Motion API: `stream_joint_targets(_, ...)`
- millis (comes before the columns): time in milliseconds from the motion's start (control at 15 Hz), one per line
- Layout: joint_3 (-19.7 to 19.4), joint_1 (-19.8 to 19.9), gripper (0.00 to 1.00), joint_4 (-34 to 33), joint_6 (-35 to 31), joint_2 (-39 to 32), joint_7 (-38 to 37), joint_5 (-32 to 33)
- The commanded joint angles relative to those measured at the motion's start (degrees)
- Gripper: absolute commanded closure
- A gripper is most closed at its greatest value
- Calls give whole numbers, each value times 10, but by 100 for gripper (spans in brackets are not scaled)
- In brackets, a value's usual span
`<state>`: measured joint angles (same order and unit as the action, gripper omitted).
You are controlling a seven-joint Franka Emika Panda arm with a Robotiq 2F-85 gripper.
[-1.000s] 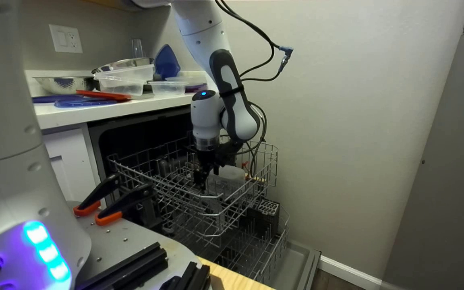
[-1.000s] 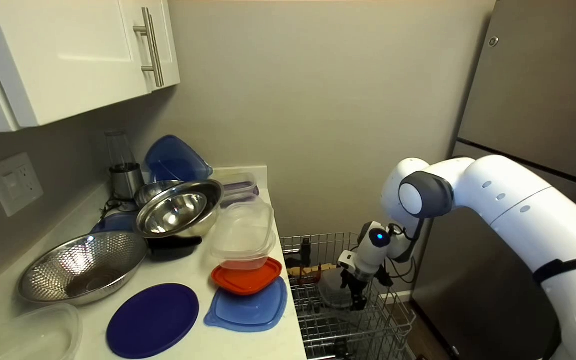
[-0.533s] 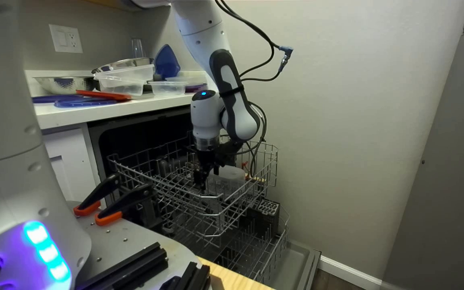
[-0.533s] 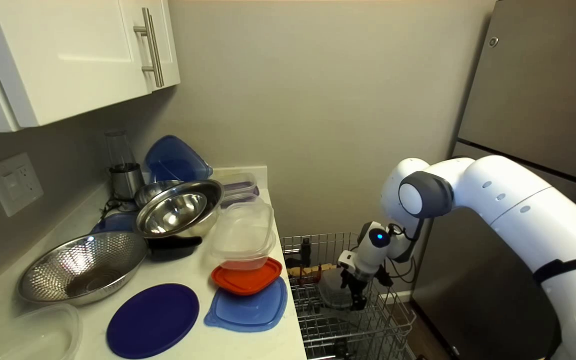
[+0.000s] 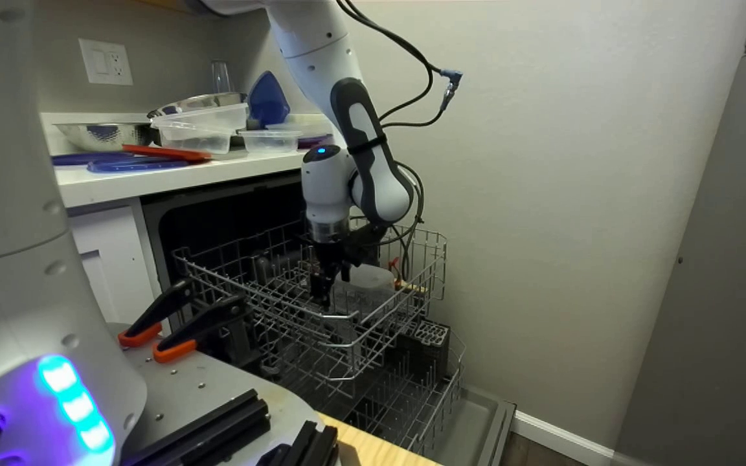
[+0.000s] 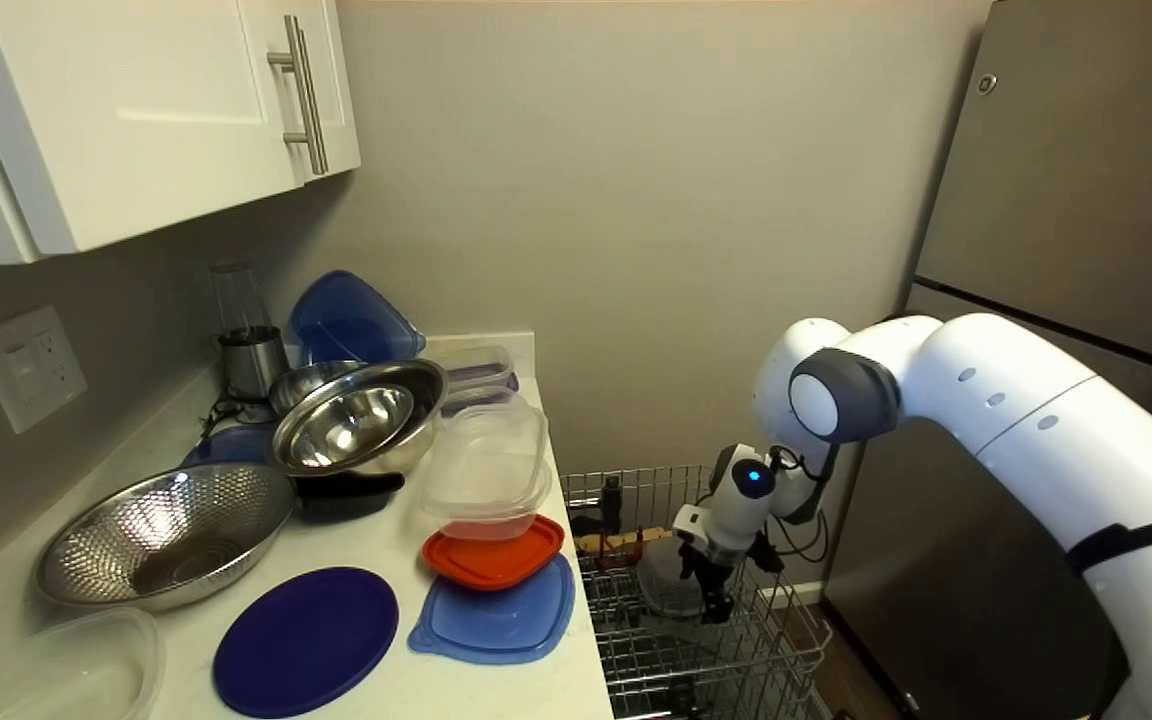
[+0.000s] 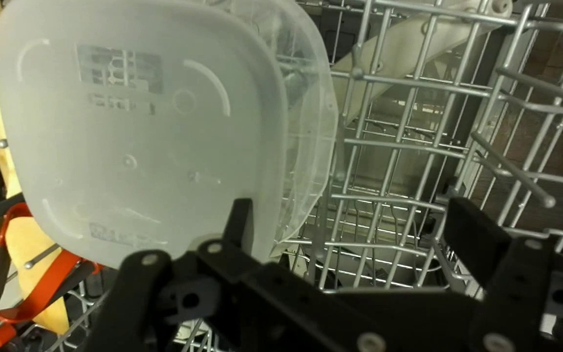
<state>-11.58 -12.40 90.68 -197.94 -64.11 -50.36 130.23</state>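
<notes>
A translucent plastic container (image 7: 140,132) lies upside down in the upper wire rack (image 7: 408,83) of an open dishwasher. It also shows in both exterior views (image 5: 374,281) (image 6: 664,578). My black gripper (image 7: 351,212) points down into the rack beside the container, and it shows in both exterior views (image 5: 331,288) (image 6: 712,590). Its fingers are wide apart with only rack wires seen between them. One finger overlaps the container's near side in the wrist view; I cannot tell whether they touch. The other finger is over bare wires.
Wooden pieces with orange-red bands (image 7: 37,264) lie beside the container. Upright tines (image 7: 511,168) stand in the rack. The counter (image 6: 386,690) carries a colander (image 6: 86,545), lids such as a red one (image 6: 494,560), and clear containers (image 6: 486,465). A wall and fridge (image 6: 1056,200) stand close by.
The arm has shifted slightly to the left in both exterior views, the gripper only very little. The container and rack have not visibly moved.
</notes>
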Motion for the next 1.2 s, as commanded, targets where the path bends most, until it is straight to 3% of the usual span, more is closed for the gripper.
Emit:
stream_joint_targets(0,-45,-53,0,3,5,1,-20,1)
stream_joint_targets(600,-57,-87,0,43,73,40,-18,0)
stream_joint_targets(1133,-49,-82,0,61,120,54,-17,-3)
